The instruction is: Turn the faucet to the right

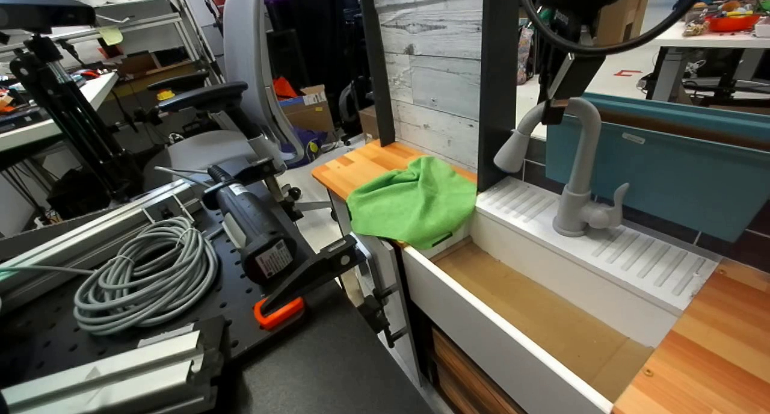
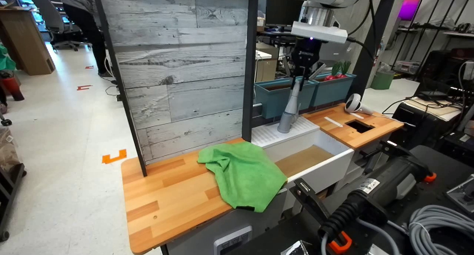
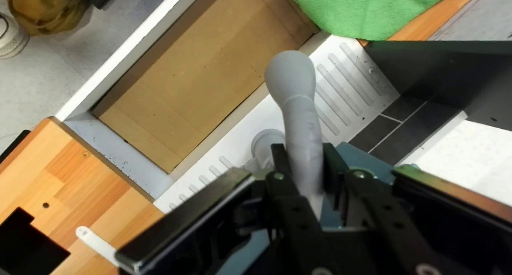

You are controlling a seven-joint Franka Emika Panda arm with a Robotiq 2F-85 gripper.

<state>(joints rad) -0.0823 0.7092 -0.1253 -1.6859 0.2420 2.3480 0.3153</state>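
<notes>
The faucet [image 1: 585, 155] is a matte grey gooseneck tap standing upright on the white ribbed ledge behind the sink. In an exterior view its spout arches toward the black post, with the small lever on the opposite side of the base. The faucet also shows in an exterior view [image 2: 290, 108] and in the wrist view [image 3: 299, 111], where the spout head lies over the ledge and basin edge. My gripper [image 3: 303, 151] is shut around the top of the spout arch, a finger against each side. It reaches down from above in both exterior views [image 1: 554, 111] [image 2: 297, 83].
A teal planter [image 1: 656, 167] hangs close behind the faucet. A black post [image 1: 498, 89] stands beside the spout head. A green cloth [image 1: 415, 203] drapes over the wooden counter and sink corner. The sink basin [image 1: 529, 299] lies in front; a wooden counter [image 1: 716, 342] adjoins it.
</notes>
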